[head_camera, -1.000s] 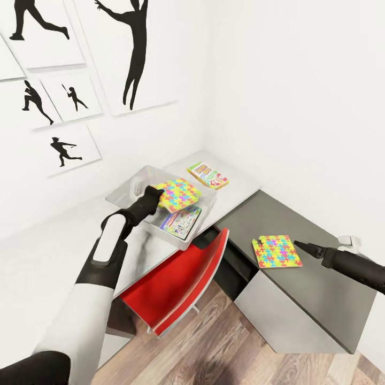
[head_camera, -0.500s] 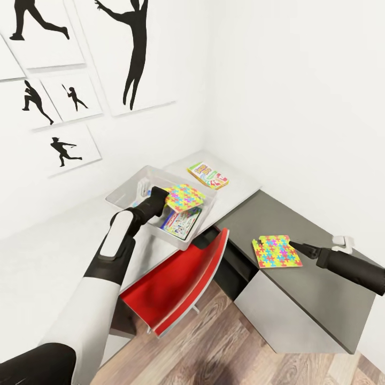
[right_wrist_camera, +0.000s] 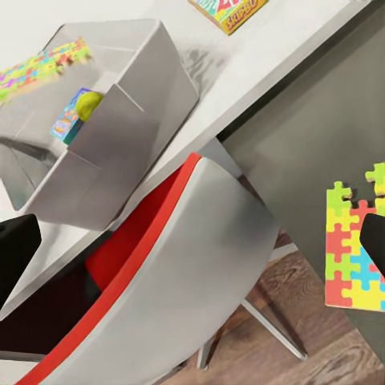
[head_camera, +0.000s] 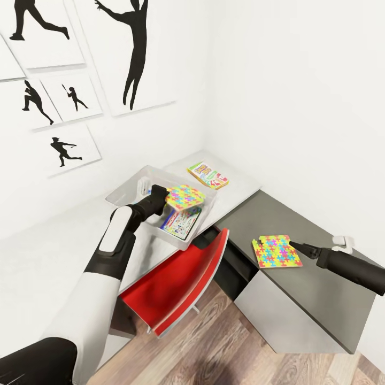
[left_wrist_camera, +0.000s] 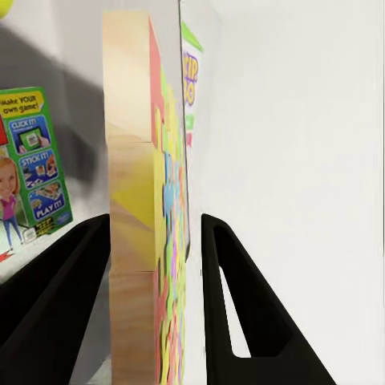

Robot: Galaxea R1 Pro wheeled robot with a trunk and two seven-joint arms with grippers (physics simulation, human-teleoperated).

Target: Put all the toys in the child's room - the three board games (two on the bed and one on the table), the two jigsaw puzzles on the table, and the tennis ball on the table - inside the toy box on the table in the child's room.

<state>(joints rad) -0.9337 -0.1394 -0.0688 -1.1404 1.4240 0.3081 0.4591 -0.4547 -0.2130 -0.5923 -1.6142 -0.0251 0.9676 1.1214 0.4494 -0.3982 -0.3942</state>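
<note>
Head view, near to far. A red chair (head_camera: 179,278) stands on the plank floor (head_camera: 230,347), pushed against the L-shaped table (head_camera: 315,289). On the table's dark wing, one puzzle (head_camera: 276,251) lies flat; the right gripper (head_camera: 292,245) has its tips at that puzzle's far-right edge, and whether its jaws are open or closed cannot be told. On the light wing stands the toy box (head_camera: 128,187), with a printed board game (head_camera: 182,222) lying inside it. The left gripper (head_camera: 162,193) reaches over the box, its jaws closed on the edge of a second puzzle (head_camera: 185,197), held above the box interior. In the left wrist view this puzzle (left_wrist_camera: 148,216) is seen edge-on between the two black fingers (left_wrist_camera: 233,305). The tennis ball (right_wrist_camera: 88,103) rests inside the box. Beyond the box, the Skip-Bo game (head_camera: 207,175) lies on the table near the corner. Silhouette pictures (head_camera: 123,53) hang on the wall behind.
</note>
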